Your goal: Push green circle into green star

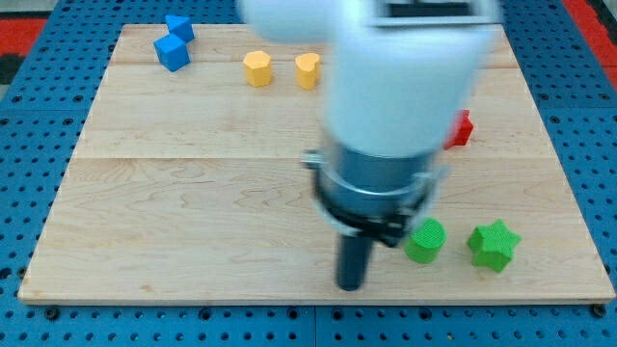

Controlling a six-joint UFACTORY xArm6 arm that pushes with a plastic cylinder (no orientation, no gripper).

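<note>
Resting on pale wooden bench (193, 193): matte green circle block (425, 240) just beside green star block (494, 245), apart. Dark rod's tip (350, 286) left of circle; no end effector jaws fitted.

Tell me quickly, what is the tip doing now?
My tip: holds nothing, no gripper; it is moving, left of the green circle, apart from it.

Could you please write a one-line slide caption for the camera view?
My tip is moving, left of the green circle, with the green star just beyond on the right.
</note>
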